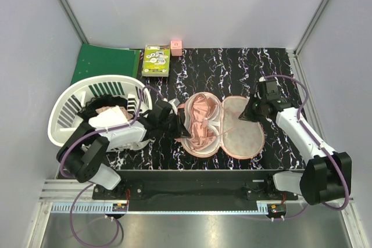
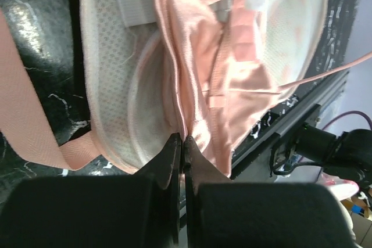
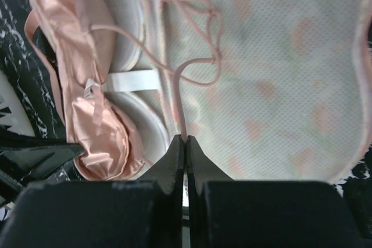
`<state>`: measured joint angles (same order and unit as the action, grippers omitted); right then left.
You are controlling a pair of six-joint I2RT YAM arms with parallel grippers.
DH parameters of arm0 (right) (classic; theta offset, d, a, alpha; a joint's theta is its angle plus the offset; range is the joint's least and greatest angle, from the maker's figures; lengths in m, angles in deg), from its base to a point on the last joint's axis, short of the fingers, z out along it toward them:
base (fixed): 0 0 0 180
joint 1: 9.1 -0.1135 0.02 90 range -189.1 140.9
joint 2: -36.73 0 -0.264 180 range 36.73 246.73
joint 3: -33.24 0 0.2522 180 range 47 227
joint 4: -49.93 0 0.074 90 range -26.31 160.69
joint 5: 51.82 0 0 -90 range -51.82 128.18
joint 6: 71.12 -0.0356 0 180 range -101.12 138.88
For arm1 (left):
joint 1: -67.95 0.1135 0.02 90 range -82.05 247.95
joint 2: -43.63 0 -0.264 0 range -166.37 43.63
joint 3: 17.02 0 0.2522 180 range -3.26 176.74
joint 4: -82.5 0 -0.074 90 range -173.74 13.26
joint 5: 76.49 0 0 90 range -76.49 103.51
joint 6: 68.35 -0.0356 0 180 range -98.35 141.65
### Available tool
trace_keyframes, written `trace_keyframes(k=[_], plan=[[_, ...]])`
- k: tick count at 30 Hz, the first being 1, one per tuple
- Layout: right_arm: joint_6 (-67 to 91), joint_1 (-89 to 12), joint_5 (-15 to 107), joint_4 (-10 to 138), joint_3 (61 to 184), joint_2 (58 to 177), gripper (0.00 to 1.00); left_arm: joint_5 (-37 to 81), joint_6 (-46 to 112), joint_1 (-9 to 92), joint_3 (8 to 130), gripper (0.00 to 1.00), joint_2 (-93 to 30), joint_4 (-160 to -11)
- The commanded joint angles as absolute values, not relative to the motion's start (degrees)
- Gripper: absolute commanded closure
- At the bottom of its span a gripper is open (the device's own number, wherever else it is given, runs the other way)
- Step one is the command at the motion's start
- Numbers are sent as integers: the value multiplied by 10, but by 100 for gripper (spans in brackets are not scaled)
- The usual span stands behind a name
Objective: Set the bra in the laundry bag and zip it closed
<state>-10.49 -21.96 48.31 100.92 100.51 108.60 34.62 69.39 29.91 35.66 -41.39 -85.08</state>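
Pinching shiny crumpled salmon bra (image 1: 200, 121) in open laundry bag (image 1: 245, 139): left gripper (image 2: 181, 146); right gripper (image 3: 185, 143) nips strap (image 3: 216, 56)

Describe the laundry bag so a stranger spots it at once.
On the black marbled table, right of the white slatted basket, lies the laundry bag, opened flat in two rounded halves. Unlike the shiny pink bra in its left half, it is pale mesh with pink edging.

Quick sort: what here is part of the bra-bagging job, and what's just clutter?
Job:
- bra
- laundry bag, lying open

Lying about:
- white basket with clothes
- green mat
- green box
- pink cube
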Motion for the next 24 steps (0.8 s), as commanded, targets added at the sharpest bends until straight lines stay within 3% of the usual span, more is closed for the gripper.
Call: trace_keyframes(k=[1,5,6,8,9,13,17,20,24], plan=[[-78,-197,477,1020,1024,1100,100,332,681,295,370,98,-422,-858],[-67,-196,475,1019,1020,1134,100,301,657,295,386,82,-400,-812],[-64,-194,465,1019,1018,1135,99,293,644,295,388,69,-392,-802],[-60,-191,452,1017,1010,1142,98,263,630,295,398,56,-372,-767],[-59,-190,433,1017,1009,1144,97,251,616,295,403,43,-356,-756],[-52,-189,406,1008,1018,1168,87,212,592,299,438,26,-350,-723],[-42,-189,385,1003,1046,1221,76,216,579,314,508,25,-406,-721],[-36,-189,343,1008,1063,1241,60,234,566,329,568,34,-461,-722],[-31,-191,342,1036,1067,1217,41,236,545,348,612,35,-500,-715]])
